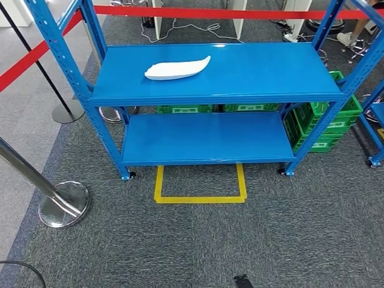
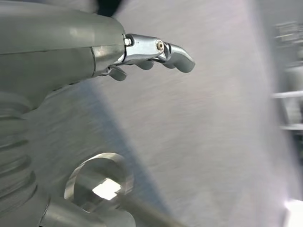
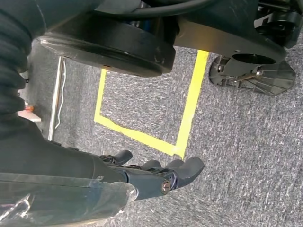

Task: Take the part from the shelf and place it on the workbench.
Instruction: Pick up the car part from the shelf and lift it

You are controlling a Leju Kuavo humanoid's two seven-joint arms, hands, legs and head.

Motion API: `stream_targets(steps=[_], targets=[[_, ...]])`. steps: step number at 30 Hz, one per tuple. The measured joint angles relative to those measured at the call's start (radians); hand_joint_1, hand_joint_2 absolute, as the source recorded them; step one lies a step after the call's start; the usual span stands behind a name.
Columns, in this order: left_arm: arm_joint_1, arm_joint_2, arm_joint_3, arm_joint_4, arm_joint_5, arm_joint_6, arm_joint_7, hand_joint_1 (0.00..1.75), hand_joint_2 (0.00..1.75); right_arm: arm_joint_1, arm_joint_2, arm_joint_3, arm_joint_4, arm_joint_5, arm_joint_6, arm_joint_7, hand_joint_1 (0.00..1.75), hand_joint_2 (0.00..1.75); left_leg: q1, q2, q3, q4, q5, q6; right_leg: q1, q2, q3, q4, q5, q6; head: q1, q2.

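The white part (image 1: 177,69) lies on the top level of the blue shelf (image 1: 254,78), well apart from both hands. The left hand (image 2: 143,52) and the right hand (image 3: 157,177) hang over grey carpet, fingers extended, holding nothing.

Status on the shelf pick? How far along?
Nothing looks done yet: the white curved part lies untouched on the top tier of the blue metal shelf. Nothing in hand: the left hand and the right hand hang empty over grey carpet. Left: approach, grasp, carry, place on the workbench.
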Motion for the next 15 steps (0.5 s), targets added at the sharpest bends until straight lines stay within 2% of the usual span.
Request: stream_targets(steps=[5, 8, 15], targets=[[-0.079, -0.009, -0.259, -0.087, -0.013, 0.105, -0.002, 0.0, 1.75, -0.004, 0.0, -0.006, 0.0, 0.017, 0.0, -0.002, 0.0, 1.75, 0.0, 0.0, -0.001, 0.0, 0.001, -0.002, 0.0, 0.001, 0.006, 0.0, 0.003, 0.0, 0.0, 0.0], [-0.121, -0.024, -0.41, -0.137, -0.091, 0.173, 0.008, 0.0, 1.75, -0.006, 0.0, -0.006, 0.0, 0.031, 0.002, 0.0, 0.0, 1.75, 0.0, 0.001, -0.001, 0.0, 0.003, -0.002, 0.0, 0.002, 0.0, 0.0, 0.004, 0.0, 0.0, 0.0], [-0.294, -0.064, -0.795, -0.198, -0.314, 0.252, 0.115, 0.0, 1.75, -0.023, 0.0, -0.006, 0.0, 0.057, 0.014, 0.012, 0.0, 1.75, 0.0, 0.0, -0.004, 0.0, 0.005, -0.003, 0.0, 0.002, 0.003, 0.0, 0.008, 0.0, 0.0, 0.0]])
